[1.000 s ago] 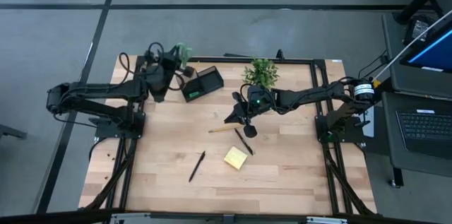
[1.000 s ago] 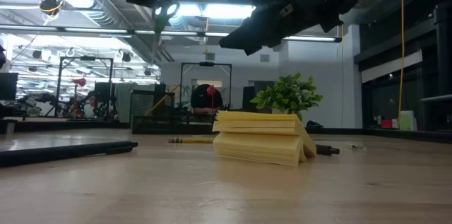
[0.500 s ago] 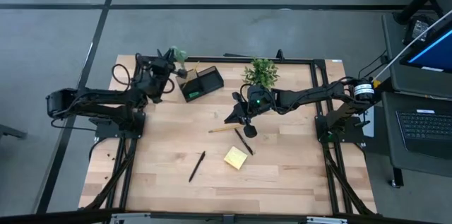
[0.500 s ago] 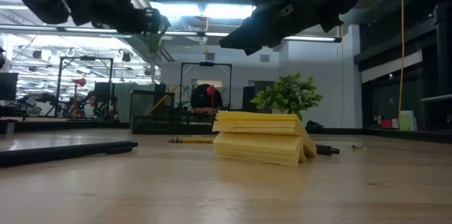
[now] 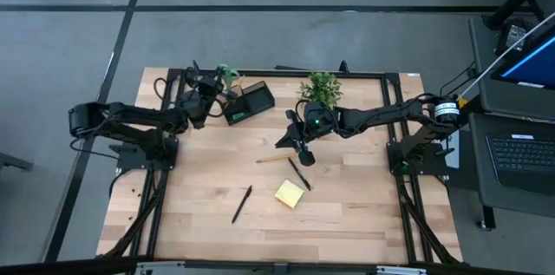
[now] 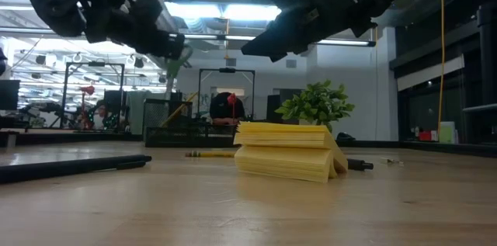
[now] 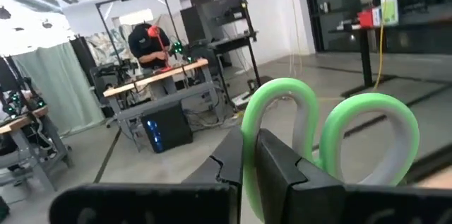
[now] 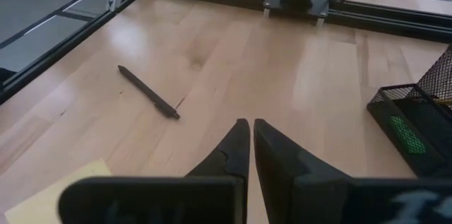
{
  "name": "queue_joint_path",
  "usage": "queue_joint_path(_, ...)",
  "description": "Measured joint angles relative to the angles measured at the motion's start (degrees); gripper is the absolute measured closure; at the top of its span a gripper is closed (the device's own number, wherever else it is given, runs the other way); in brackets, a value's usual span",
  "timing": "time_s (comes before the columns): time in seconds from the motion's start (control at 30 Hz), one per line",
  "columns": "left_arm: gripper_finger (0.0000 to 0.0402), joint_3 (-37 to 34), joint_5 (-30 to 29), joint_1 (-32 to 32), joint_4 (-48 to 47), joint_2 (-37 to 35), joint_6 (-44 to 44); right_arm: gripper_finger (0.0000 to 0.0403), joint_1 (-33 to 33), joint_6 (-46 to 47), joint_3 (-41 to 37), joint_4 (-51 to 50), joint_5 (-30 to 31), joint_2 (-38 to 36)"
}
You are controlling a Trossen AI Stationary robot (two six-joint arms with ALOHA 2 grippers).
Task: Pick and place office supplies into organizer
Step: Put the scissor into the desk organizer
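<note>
Now, high view: left gripper point(image 5: 211, 91) in the upper left of the frame, clamped on the green-handled scissors point(image 5: 227, 74), just left of the black organizer point(image 5: 249, 101). Right gripper point(image 5: 295, 143) at centre, fingers pressed nearly together and empty, above the wooden pencil point(image 5: 273, 159) and a black pen point(image 5: 299, 173). Yellow sticky-note pad point(image 5: 290, 193) sits below centre, a second black pen point(image 5: 242, 204) lower left of it, potted plant point(image 5: 320, 88) top centre.

Low view: pad is a thick, soft paper stack mid-frame on the pale wood table point(image 6: 248, 207); a pen lies flat at left.

Left wrist view: fingers point(image 7: 272, 167) pinch one glossy green plastic loop of the scissors. Likely light and rigid, but the smooth handle could pivot in the grip; holding at the loop neck looks safest.

Right wrist view: fingers point(image 8: 236, 150) narrow, nothing between them; a slim matte pen lies on the wood at upper left, and the organizer's mesh wall sits at the right edge with a green piece inside.
</note>
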Motion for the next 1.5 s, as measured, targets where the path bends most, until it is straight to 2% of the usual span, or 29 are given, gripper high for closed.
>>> queue_joint_path(0.2, 0.0389, 0.0, 2.8, 0.0, 4.7, 5.0, -0.1, 0.0377, 0.0, 0.0, 0.0, 0.0, 0.0, 0.0)
queue_joint_path(0.53, 0.0381, 0.0, 3.8, 0.0, 4.7, 11.2, 1.5, 0.0377, 0.0, 0.0, 0.0, 0.1, 0.0, 0.0)
queue_joint_path(0.67, 0.0375, 0.0, 5.9, 0.0, 4.8, 12.7, 1.2, 0.0377, 0.0, 0.0, 0.0, 0.1, 0.0, 0.0)
queue_joint_path(0.8, 0.0353, 0.0, 7.9, 0.0, 5.1, 12.7, 3.2, 0.0377, 0.0, 0.1, 0.0, 0.1, 0.0, 0.0)
queue_joint_path(1.0, 0.0312, 0.0, 7.9, 0.0, 8.0, 12.7, 8.4, 0.0377, 0.0, 0.2, 0.0, 0.1, 0.0, 0.0)
queue_joint_path(1.17, 0.0285, 0.0, 7.8, 0.0, 10.2, 12.7, 9.1, 0.0377, 0.0, 0.2, 0.0, 0.1, 0.0, 0.0)
queue_joint_path(1.37, 0.0269, 0.0, 6.8, -0.2, 12.5, 10.1, 9.8, 0.0377, 0.0, 0.2, 0.0, -0.1, 0.0, 0.0)
queue_joint_path(1.5, 0.0268, 0.0, 3.0, -2.4, 12.5, 6.5, 14.0, 0.0377, 0.0, 1.7, 0.0, -0.8, 0.0, 0.0)
